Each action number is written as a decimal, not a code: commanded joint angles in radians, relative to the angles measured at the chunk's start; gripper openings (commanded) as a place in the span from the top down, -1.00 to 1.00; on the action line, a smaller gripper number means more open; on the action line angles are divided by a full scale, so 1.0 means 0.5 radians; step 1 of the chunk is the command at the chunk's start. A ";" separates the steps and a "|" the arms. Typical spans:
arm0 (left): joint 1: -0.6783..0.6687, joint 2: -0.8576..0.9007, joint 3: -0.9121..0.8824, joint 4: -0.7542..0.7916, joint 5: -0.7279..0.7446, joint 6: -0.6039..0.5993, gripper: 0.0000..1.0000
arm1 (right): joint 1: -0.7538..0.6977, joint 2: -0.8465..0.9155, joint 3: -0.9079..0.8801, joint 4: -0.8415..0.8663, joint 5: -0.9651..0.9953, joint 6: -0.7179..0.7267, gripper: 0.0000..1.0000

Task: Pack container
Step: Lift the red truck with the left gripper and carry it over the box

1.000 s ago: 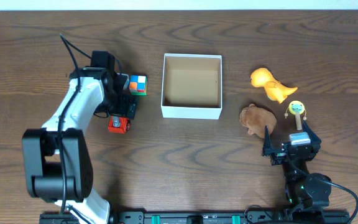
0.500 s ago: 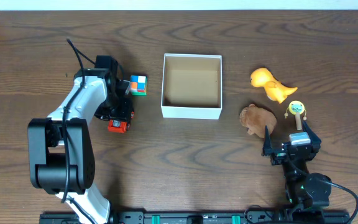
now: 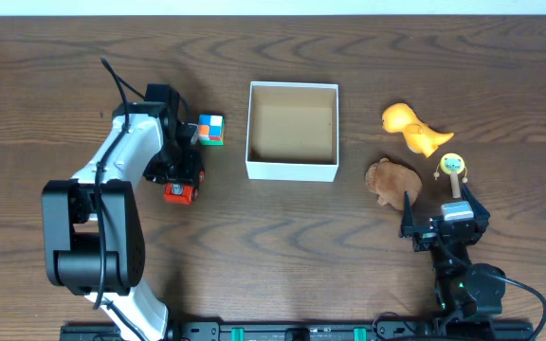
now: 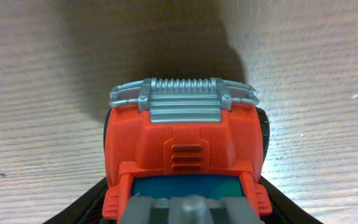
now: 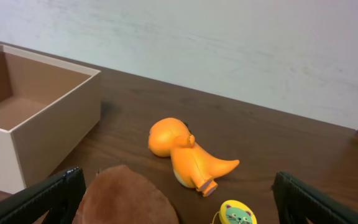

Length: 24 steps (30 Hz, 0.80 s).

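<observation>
Left wrist: left gripper (image 3: 183, 182) pinches red truck (image 4: 185, 149) by its sides, truck on table left of empty box (image 3: 292, 171); right gripper (image 3: 442, 221) spread, idle; pick-up step, next probably a lift high enough to clear the box wall.

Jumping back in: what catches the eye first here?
The red toy truck fills the left wrist view, clamped in the left gripper left of the container. That white box sits empty mid-table, while an orange dinosaur and a brown plush toy lie to its right, near the open right gripper.
</observation>
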 commanded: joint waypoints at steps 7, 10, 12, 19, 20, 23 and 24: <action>-0.015 -0.299 0.157 -0.030 0.001 -0.294 0.13 | -0.026 -0.011 -0.004 -0.008 0.005 0.037 -0.98; -0.053 -0.426 0.190 -0.027 0.064 -0.340 0.20 | -0.026 -0.011 -0.004 -0.008 0.005 0.037 -0.98; -0.092 -0.510 0.234 -0.016 0.156 -0.349 0.28 | -0.026 -0.011 -0.004 -0.008 0.005 0.037 -0.99; -0.317 -0.749 0.342 0.214 0.298 -0.667 0.28 | -0.026 -0.011 -0.004 -0.007 0.005 0.037 -0.99; -0.359 -0.772 0.342 0.265 0.298 -0.697 0.28 | -0.025 -0.011 -0.004 -0.008 0.005 0.037 -0.98; -0.477 -0.790 0.342 0.384 0.298 -0.761 0.28 | -0.026 -0.011 -0.004 -0.008 0.005 0.037 -0.99; -0.513 -0.784 0.342 0.416 0.298 -0.784 0.28 | -0.026 -0.011 -0.004 -0.008 0.005 0.037 -0.98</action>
